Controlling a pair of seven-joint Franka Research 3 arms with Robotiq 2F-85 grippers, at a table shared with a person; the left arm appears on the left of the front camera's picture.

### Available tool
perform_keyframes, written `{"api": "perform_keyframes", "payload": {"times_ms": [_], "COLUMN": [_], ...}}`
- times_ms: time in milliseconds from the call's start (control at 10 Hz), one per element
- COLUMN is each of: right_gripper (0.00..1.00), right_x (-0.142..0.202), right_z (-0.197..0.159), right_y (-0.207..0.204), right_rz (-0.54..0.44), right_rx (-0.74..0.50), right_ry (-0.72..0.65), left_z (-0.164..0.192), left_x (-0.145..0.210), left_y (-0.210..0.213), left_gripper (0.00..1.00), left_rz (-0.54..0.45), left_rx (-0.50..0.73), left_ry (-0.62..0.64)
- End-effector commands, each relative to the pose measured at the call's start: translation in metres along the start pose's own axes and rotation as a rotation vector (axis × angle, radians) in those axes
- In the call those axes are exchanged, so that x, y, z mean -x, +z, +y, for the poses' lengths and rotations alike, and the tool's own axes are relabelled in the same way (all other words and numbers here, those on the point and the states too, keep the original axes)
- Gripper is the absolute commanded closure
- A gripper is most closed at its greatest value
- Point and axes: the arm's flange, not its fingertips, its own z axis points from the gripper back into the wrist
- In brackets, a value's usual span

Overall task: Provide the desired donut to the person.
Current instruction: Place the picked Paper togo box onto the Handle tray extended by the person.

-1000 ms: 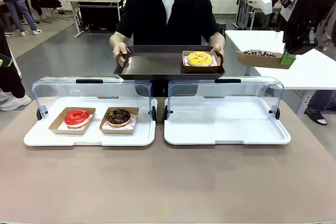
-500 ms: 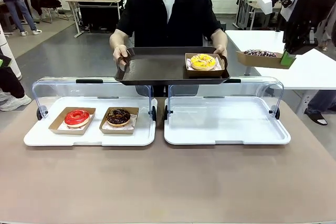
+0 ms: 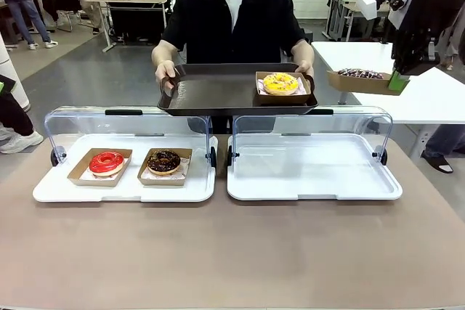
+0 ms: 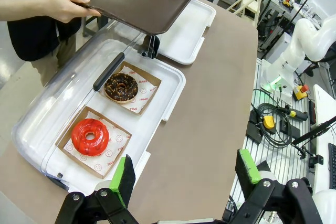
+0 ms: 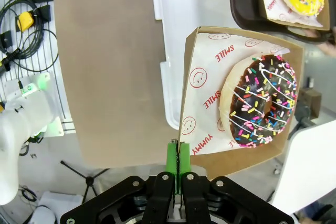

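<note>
In the front view, the person [image 3: 231, 19] had the dark tray [image 3: 218, 91] held a bit lower and closer to the display covers than a second before, with the yellow donut [image 3: 280, 83] riding in its box at the tray's right end. The right claw [image 3: 397, 80] hadn't budged, up at the far right, pinched on the edge of the sprinkle donut's box [image 3: 357, 81].

Left wrist view: left claw [image 4: 184, 174] was spread wide above the tabletop [image 4: 205, 108], holding nothing; red donut [image 4: 90, 136] and chocolate donut [image 4: 121, 87] sat in the white case below.

Right wrist view: green pads [image 5: 171, 162] clamped tight on the box's edge, sprinkle donut [image 5: 259, 102] inside.
</note>
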Motion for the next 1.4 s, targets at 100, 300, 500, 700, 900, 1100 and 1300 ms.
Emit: {"api": "perform_keyframes", "payload": {"times_ms": [100,300,500,700,900,1100,1300], "right_gripper": [0.98,0.98,0.98,0.98,0.98,0.98,0.98], "right_x": [-0.045,-0.097,-0.152,-0.204,-0.259,-0.294,-0.315], "right_z": [-0.015,-0.034,-0.058,-0.061,-0.062,-0.060,-0.070], "right_y": [0.003,0.005,-0.001,-0.003,-0.003,-0.016,-0.036], "right_rz": [0.042,0.104,0.112,0.083,0.089,0.082,0.035], "right_rx": [0.012,0.008,0.032,0.046,0.071,0.039,0.005], "right_ry": [-0.035,-0.088,-0.129,-0.088,-0.023,0.039,0.060], "left_z": [-0.002,-0.002,-0.002,-0.002,-0.002,-0.002,-0.002], "left_x": [-0.003,-0.003,-0.003,-0.003,-0.003,-0.003,-0.003], "left_y": [0.001,0.001,0.001,0.001,0.001,0.001,0.001], "left_gripper": [0.00,0.00,0.00,0.00,0.00,0.00,0.00], "left_rz": [-0.015,-0.015,-0.015,-0.015,-0.015,-0.015,-0.015], "left_rx": [0.005,0.005,0.005,0.005,0.005,0.005,0.005], "left_ry": [0.013,0.013,0.013,0.013,0.013,0.013,0.013]}}
